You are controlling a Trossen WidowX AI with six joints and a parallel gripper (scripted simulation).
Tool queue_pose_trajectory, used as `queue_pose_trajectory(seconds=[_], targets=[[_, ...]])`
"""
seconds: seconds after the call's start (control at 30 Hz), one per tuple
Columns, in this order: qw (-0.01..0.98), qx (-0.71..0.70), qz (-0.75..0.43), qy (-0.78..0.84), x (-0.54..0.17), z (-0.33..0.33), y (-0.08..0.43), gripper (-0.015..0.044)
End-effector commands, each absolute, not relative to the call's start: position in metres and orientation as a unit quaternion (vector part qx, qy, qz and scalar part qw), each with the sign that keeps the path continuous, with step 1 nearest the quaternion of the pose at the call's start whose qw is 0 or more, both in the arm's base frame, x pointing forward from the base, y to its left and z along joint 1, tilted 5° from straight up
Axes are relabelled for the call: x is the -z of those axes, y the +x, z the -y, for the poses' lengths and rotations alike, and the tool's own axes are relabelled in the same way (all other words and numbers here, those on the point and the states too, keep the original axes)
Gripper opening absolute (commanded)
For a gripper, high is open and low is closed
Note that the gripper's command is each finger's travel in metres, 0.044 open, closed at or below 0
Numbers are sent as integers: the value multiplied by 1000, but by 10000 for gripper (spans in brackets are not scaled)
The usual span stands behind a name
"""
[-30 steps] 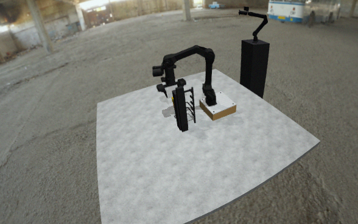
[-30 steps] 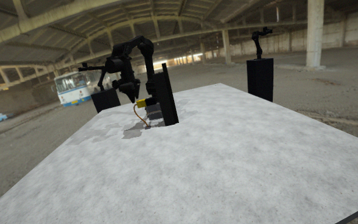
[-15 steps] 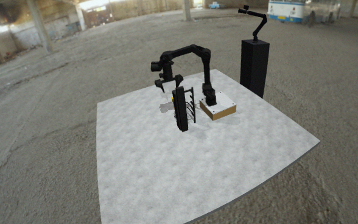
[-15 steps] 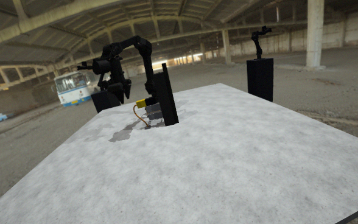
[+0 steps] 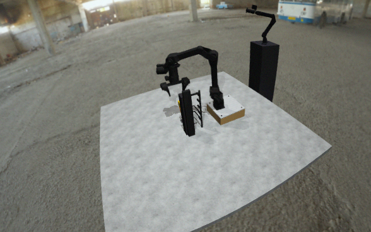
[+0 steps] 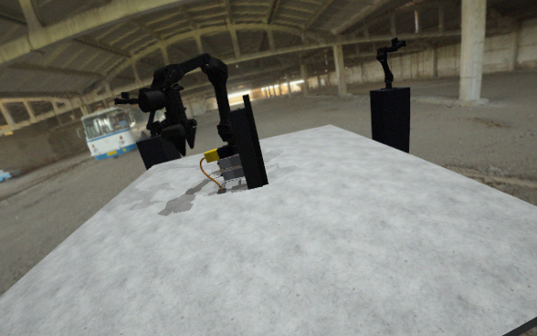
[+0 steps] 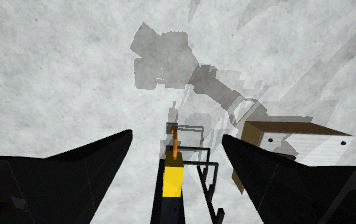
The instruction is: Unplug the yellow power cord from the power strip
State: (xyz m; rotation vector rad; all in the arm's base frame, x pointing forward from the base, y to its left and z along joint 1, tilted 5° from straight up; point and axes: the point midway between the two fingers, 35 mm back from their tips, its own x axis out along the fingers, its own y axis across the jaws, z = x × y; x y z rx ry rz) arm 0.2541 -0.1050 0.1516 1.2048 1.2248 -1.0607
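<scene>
My gripper (image 5: 176,93) (image 6: 187,152) (image 7: 178,136) is wide open and empty. Its fingertips stand apart on either side of the cord's line in the wrist view, touching neither plug nor cord there. The yellow plug (image 6: 211,155) (image 7: 173,181) sits at the side of the upright black power strip (image 5: 188,113), with a dark part between its yellow body and the strip in the exterior view. Whether its prongs are in a socket is hidden. The orange-yellow cord (image 7: 175,142) curves from the plug down to a small dark piece at the table. In the top view the plug is mostly hidden behind the strip.
A thin black rack (image 5: 200,108) (image 7: 213,185) stands beside the strip. The arm's base is on a white-topped, brown-sided block (image 5: 233,118) (image 7: 305,150). The pale table (image 5: 176,176) (image 6: 292,246) lies below. Black pedestals (image 5: 264,69) (image 6: 390,119) with small arms stand beyond the table.
</scene>
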Motion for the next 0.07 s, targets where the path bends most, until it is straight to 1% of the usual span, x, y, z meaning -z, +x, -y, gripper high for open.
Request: queue_pose_trajectory(seconds=[0.0, 0.03], targets=[[532, 443, -517, 504, -151, 105, 254, 440], [532, 443, -517, 504, -151, 105, 254, 440]])
